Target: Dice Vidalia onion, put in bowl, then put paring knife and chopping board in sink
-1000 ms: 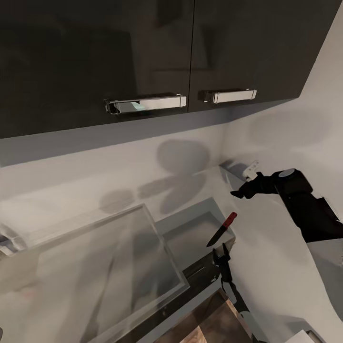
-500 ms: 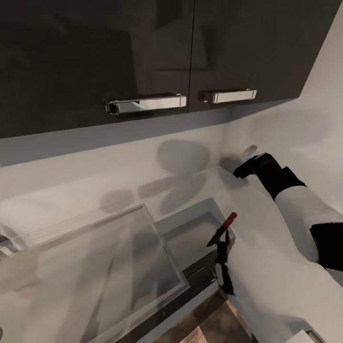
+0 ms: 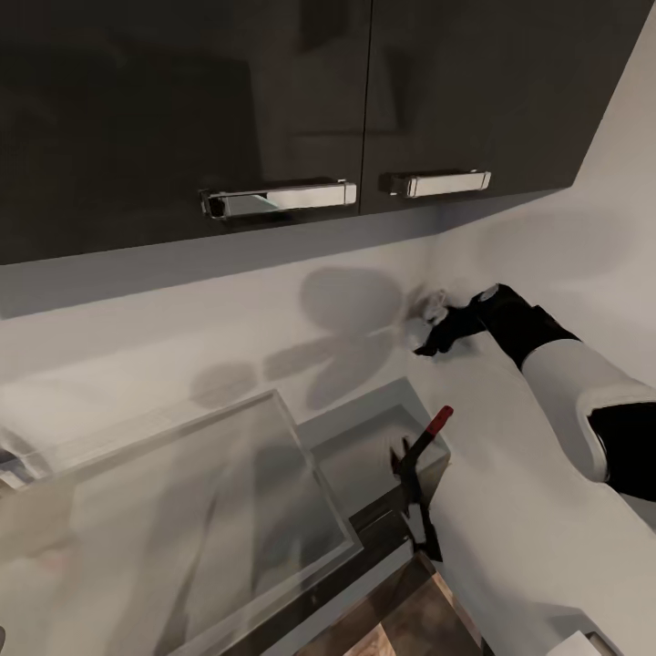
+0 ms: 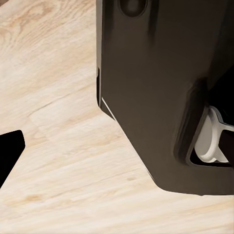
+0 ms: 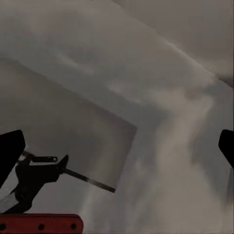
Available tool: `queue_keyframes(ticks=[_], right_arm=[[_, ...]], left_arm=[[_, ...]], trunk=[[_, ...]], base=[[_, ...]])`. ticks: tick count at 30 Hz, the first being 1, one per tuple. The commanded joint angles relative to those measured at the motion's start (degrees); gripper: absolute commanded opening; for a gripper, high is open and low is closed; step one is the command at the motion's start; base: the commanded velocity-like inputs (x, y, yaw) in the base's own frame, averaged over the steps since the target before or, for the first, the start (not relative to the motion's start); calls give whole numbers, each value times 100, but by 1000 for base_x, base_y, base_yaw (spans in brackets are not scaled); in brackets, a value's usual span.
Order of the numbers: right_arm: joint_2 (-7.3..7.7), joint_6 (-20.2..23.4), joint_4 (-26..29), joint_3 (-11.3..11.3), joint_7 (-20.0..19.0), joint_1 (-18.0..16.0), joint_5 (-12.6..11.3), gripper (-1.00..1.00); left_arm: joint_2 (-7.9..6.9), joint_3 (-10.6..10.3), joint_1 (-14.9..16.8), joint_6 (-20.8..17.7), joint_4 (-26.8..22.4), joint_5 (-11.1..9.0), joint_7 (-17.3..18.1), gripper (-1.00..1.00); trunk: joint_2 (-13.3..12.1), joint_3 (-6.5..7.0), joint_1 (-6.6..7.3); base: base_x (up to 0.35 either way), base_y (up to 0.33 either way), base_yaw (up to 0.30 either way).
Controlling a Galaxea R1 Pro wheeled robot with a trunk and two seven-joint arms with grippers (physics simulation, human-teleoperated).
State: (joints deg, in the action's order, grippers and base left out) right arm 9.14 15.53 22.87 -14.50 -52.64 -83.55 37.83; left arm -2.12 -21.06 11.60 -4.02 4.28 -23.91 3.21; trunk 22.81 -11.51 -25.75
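Note:
The paring knife (image 3: 425, 440), with its red handle up and dark blade down, leans at the right edge of the sink's grey recessed basin (image 3: 360, 460). Its red riveted handle (image 5: 39, 223) runs along the edge of the right wrist view. My right gripper (image 3: 428, 333) hovers above the knife near the wall corner, open and empty, with its fingertips (image 5: 9, 152) spread wide. My left gripper (image 4: 117, 146) hangs low over pale wood floor (image 4: 63, 161) beside the robot's dark body, one fingertip (image 4: 9, 152) set far out. Bowl and onion are out of view.
Dark glossy wall cabinets with chrome handles (image 3: 278, 197) hang overhead. A large glossy grey slab with a raised pale rim (image 3: 182, 510) lies left of the basin. A black forked shape (image 3: 412, 497) stands just below the knife. Brown wood grain (image 3: 405, 624) shows at the bottom edge.
My right arm has swung up and to the left along the wall, away from the knife. The knife has stayed put. The black forked shape has shifted slightly left.

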Motion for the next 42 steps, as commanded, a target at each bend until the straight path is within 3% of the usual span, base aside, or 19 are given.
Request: queue_keyframes(ticks=[1, 2, 4, 6, 11, 13, 17, 36, 42], right_arm=[[77, -294, 32, -20, -503, -3, 113, 100], [217, -677, 61, -23, -1134, -4, 234, 100], [361, -884, 100, -27, -1519, -5, 319, 100], [442, -994, 132, -31, -1722, -5, 427, 100], [519, -1240, 162, -31, -1926, -4, 1223, 100], [526, -1386, 159, -33, -1939, -4, 1362, 100], [541, -1734, 157, -35, -1950, -4, 1500, 100], [551, -1988, 149, -69, -1952, -4, 1545, 100], [415, -2000, 148, -465, -1923, -4, 1817, 100]], left_arm=[[1, -47, 8, -11, 12, -62, 31, 100], [-4, -47, 8, -11, 12, -66, 31, 100], [-10, -44, 8, -11, 12, -68, 31, 100], [-13, -46, 8, -11, 10, -69, 31, 100], [-16, -46, 8, -11, 11, -70, 31, 100], [-17, -47, 8, -11, 11, -70, 31, 100], [-17, -47, 8, -11, 12, -70, 31, 100], [0, -43, 8, -11, 6, -70, 27, 100], [17, -39, 8, -11, 3, -70, 23, 100]], trunk=[[11, -11, -3], [11, -11, -3], [11, -11, -3], [11, -11, -3], [11, -12, -3], [11, -16, -3], [11, -43, -3], [11, -218, -3], [11, -274, -3]], base=[[0, 0, 0], [0, 0, 0], [0, 0, 0], [0, 0, 0], [0, 0, 0], [0, 0, 0], [0, 0, 0], [0, 0, 0], [0, 0, 0]])
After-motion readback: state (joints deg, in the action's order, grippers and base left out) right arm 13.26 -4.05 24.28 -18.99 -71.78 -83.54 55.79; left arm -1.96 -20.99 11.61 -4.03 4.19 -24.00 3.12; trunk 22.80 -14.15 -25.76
